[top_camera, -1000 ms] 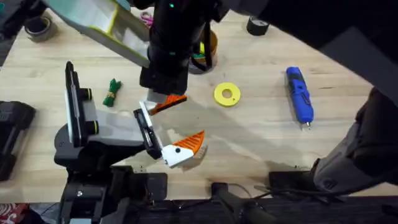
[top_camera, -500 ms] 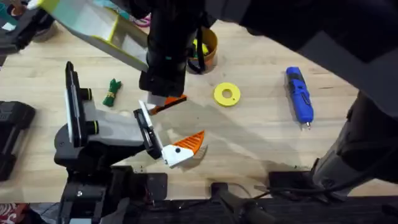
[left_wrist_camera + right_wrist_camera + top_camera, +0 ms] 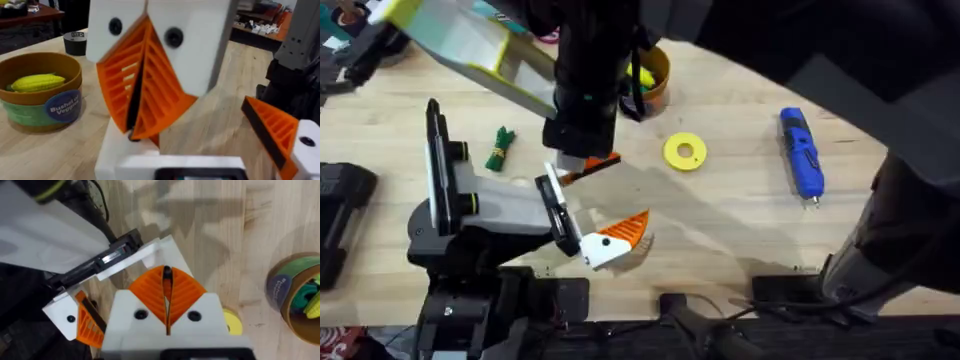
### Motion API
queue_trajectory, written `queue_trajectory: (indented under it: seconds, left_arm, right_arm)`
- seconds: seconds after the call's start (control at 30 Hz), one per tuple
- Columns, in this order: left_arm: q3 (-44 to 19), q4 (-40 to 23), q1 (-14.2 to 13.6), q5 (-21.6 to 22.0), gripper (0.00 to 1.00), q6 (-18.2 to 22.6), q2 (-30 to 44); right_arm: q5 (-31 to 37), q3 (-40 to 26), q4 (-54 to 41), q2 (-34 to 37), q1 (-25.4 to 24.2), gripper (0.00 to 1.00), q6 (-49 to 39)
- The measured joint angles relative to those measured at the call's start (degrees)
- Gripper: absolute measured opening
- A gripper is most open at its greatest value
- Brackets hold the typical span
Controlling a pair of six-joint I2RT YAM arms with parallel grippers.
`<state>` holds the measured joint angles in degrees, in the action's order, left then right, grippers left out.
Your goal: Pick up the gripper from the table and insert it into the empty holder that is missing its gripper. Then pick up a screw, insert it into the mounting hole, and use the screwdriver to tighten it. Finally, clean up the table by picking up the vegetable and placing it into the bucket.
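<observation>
My right gripper [image 3: 588, 165] [image 3: 166, 275] [image 3: 136, 131] points down at the white holder [image 3: 552, 190] [image 3: 145, 255] [image 3: 112, 150]. Its pads are shut on a small dark screw. My left gripper [image 3: 585, 215] is open, with the holder and its fitted orange finger on one side and an orange ribbed finger [image 3: 625, 232] [image 3: 270, 127] on the other. The green vegetable [image 3: 500, 148] lies left of the holder. The blue screwdriver [image 3: 801, 152] lies at the right. The bucket [image 3: 658, 80] [image 3: 40, 90] [image 3: 295, 300] holds a yellow corn toy. The screw is at the tips of the right gripper's fingers.
A yellow disc [image 3: 685, 152] lies between the bucket and the screwdriver. A black tape roll [image 3: 75, 42] stands behind the bucket. The right arm's dark links cross the table's far side, and a pale green and white arm [image 3: 470, 45] slants over the far left.
The right gripper has stayed over the holder, shifting only slightly. The arm's upper links have swung to cover more of the far right of the table.
</observation>
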<state>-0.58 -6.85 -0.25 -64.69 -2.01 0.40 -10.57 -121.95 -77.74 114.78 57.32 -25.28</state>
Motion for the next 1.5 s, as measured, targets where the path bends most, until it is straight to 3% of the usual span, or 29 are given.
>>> queue_trajectory:
  seconds: [0.67,0.7,0.77,0.87,0.9,0.93,1.5]
  left_arm:
    - [0.0,0.0,0.0,0.0,0.986,-0.5,0.0]
    - [0.0,0.0,0.0,0.0,0.986,-0.5,0.0]
    - [0.0,0.0,0.0,0.1,0.986,-0.7,0.0]
    - [0.0,0.0,0.0,-0.1,0.985,-0.6,0.0]
    - [0.0,0.0,0.0,-0.2,0.986,-0.5,0.0]
    - [0.0,0.0,0.0,-0.1,0.985,-0.4,0.0]
    - [0.0,0.0,0.0,-0.2,0.986,-0.1,0.0]
  right_arm:
    - [0.1,0.0,0.0,0.3,0.2,0.009,0.0]
    - [0.2,0.0,0.0,0.3,0.2,0.057,0.4]
    - [0.1,0.0,-0.3,0.3,0.2,0.317,0.6]
    - [0.4,0.0,-0.1,0.4,0.3,0.792,0.6]
    - [0.6,0.0,-0.4,0.4,0.3,0.918,0.6]
    - [0.7,0.0,-0.5,0.4,0.1,0.977,0.4]
    - [0.6,0.0,0.8,-0.5,-1.1,0.995,3.3]
